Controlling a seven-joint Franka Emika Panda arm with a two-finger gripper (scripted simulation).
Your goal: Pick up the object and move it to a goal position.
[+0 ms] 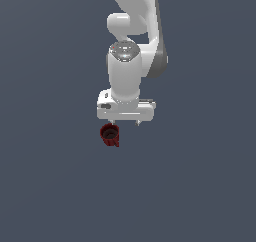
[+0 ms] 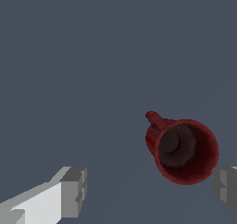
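the tool (image 2: pixel 148 190) is spread wide and holds nothing; the red mug (image 2: pixel 183 150) sits upright just beside one finger (image 2: pixel 225 187).

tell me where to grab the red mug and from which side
Probably best to take the red mug across its round body, coming straight down from above with one finger on each side. It stands upright with its mouth open, the handle sticks out sideways, and the open gripper looks wide enough.

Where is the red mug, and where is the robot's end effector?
red mug (image 2: pixel 185 151), wrist view, on its dark inside.
red mug (image 1: pixel 109 134), exterior view, on its rim opening.
end effector (image 2: pixel 150 188), wrist view, midway between its two grey fingertips.
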